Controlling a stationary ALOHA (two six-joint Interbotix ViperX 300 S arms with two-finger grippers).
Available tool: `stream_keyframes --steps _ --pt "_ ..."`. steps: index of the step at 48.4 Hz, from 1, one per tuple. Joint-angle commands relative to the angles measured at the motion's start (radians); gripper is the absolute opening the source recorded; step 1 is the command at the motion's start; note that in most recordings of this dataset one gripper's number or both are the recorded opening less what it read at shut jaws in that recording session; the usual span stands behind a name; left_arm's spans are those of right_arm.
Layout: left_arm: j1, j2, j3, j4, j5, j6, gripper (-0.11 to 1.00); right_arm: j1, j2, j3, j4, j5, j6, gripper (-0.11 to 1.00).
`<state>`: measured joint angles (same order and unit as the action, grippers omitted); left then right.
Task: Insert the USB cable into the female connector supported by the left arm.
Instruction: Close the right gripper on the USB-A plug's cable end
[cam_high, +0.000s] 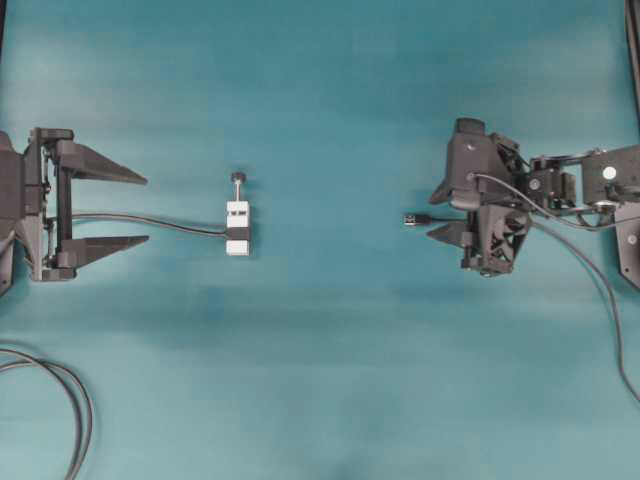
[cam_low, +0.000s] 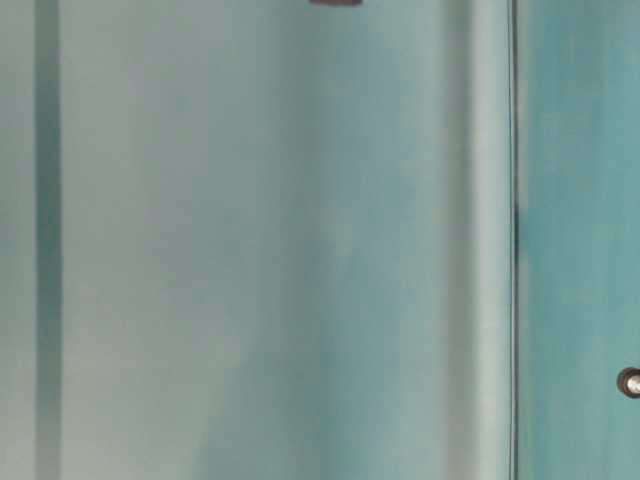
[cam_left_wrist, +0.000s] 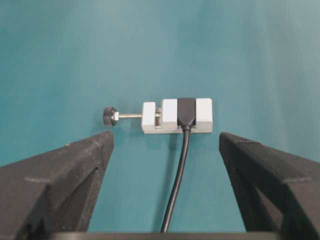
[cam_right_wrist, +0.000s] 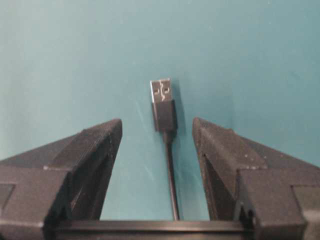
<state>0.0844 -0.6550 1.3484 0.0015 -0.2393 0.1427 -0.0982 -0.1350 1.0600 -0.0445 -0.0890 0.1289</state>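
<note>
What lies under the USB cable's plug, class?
Only bare teal table shows beneath the USB cable, which lies between the open right gripper fingers. The plug's underside is hidden.

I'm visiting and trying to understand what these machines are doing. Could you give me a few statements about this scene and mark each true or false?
1. The small white rectangular connector block with a black band lies on the teal table. True.
2. The left gripper is clamped on that block. False: its two black pointed fingers stand wide apart, short of the block.
3. The silver metal USB plug on its thin dark cable lies between the right gripper's open fingers. True.
4. The plug is already inserted in the block. False: bare table separates them.
5. A thin black cable runs from the block towards the left gripper. True.
</note>
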Motion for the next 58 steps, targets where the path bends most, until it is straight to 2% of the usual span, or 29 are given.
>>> stream_keyframes --steps 1,58 --pt "0.002 0.003 -0.015 0.003 -0.009 0.009 0.93 -0.002 0.015 -0.029 -0.003 -0.012 -0.002 0.61" --pt "-0.003 0.005 -0.023 0.003 -0.008 0.008 0.93 -0.037 0.091 -0.049 -0.005 -0.025 -0.003 0.60"
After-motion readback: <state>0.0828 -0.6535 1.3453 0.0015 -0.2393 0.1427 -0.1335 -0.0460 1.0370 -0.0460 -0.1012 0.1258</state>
